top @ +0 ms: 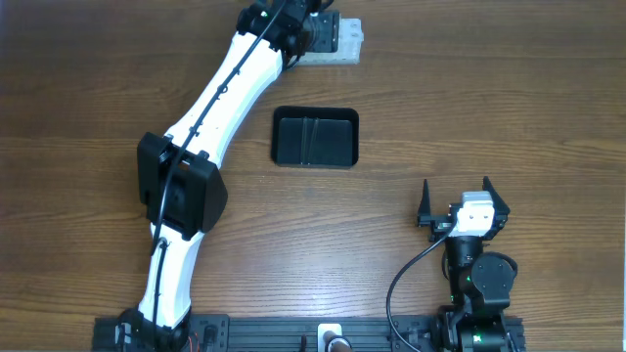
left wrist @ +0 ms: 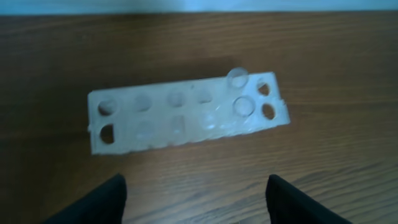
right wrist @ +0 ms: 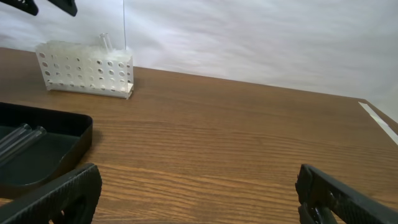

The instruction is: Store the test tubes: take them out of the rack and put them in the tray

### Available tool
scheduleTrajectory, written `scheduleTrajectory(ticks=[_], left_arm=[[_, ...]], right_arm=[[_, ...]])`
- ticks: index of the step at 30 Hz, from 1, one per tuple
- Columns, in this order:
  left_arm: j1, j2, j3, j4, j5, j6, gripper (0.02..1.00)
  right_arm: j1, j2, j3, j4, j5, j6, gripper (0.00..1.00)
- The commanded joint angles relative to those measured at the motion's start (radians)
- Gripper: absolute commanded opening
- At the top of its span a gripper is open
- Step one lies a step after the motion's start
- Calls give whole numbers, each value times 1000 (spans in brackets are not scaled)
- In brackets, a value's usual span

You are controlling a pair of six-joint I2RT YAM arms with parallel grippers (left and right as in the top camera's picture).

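Note:
A white test tube rack (left wrist: pixel 186 118) lies below my left gripper (left wrist: pixel 196 199), which hovers open above it with nothing between its fingers. Two clear tubes (left wrist: pixel 237 79) still stand near one end of the rack. In the top view the rack (top: pixel 344 43) sits at the far edge, partly covered by the left arm. The black tray (top: pixel 315 137) lies mid-table with clear tubes (top: pixel 311 135) inside. My right gripper (top: pixel 460 203) rests open near the front right, far from both. The right wrist view shows the rack (right wrist: pixel 86 70) and the tray (right wrist: pixel 38 152) at a distance.
Bare wooden table surrounds the tray and rack. A pale wall or sheet stands behind the table's far edge (right wrist: pixel 249 37).

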Motion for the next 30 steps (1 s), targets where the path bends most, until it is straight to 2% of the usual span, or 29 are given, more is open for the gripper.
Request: scheduleTrajectory(ticks=[1, 3, 6, 12, 15, 16, 22, 25, 30], left_arm=[[-2, -121, 10, -60, -80, 12, 794], [-2, -169, 10, -98, -114, 11, 877], [-2, -231, 8, -127, -162, 12, 934], [-2, -353, -63, -144, -198, 11, 941], [-2, -446, -183, -123, -208, 11, 952], [-2, -478, -227, -110, -208, 11, 998], [-2, -692, -467, -65, -218, 11, 996], [-2, -793, -569, -55, -187, 8, 998], [27, -971, -765, 9, -188, 8, 998]], right_arm=[[-8, -11, -6, -3, -8, 3, 991], [-8, -11, -6, -3, -8, 3, 991], [-8, -11, -6, -3, -8, 3, 991], [-8, -11, -6, -3, -8, 3, 993], [-8, -11, -6, -3, -8, 3, 993], [-8, -11, -6, -3, -8, 3, 993], [-8, -11, -6, -3, -8, 3, 993], [-8, -11, -6, -3, -8, 3, 993], [-8, -11, -6, -3, -8, 3, 993]])
